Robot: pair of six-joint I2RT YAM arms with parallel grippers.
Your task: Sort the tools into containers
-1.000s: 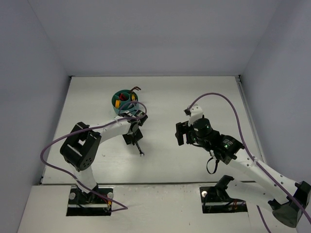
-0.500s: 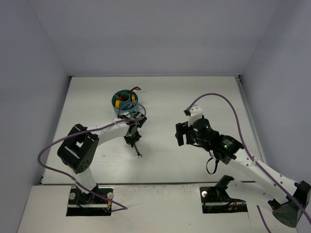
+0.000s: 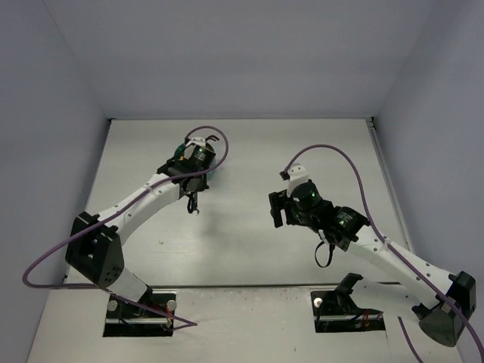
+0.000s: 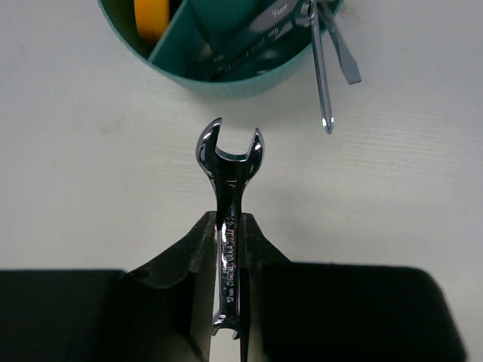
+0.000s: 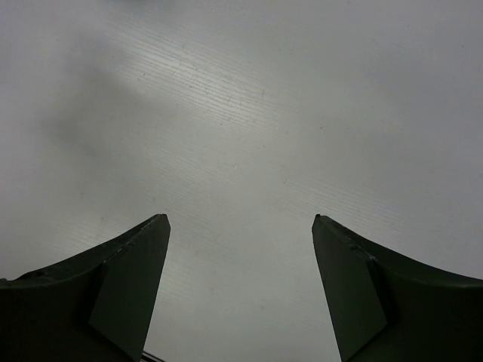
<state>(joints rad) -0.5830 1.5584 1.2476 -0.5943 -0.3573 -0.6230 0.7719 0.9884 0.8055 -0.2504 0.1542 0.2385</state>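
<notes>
My left gripper (image 4: 228, 220) is shut on a silver wrench (image 4: 229, 170), its open end pointing at the teal organiser (image 4: 226, 79) just ahead. The organiser holds a yellow tape measure (image 4: 151, 15) and a dark folding multi-tool; a screwdriver shaft (image 4: 323, 83) hangs over its rim. In the top view my left gripper (image 3: 193, 200) hangs beside the organiser (image 3: 180, 155), which the wrist mostly hides, and the wrench (image 3: 193, 207) points down. My right gripper (image 3: 274, 210) is open and empty over bare table, as the right wrist view (image 5: 240, 222) shows.
The white table (image 3: 249, 242) is walled by grey panels on three sides. Purple cables loop from both arms.
My left arm has swung up and left with the wrench, from mid-table to right beside the organiser. The right arm has shifted slightly.
</notes>
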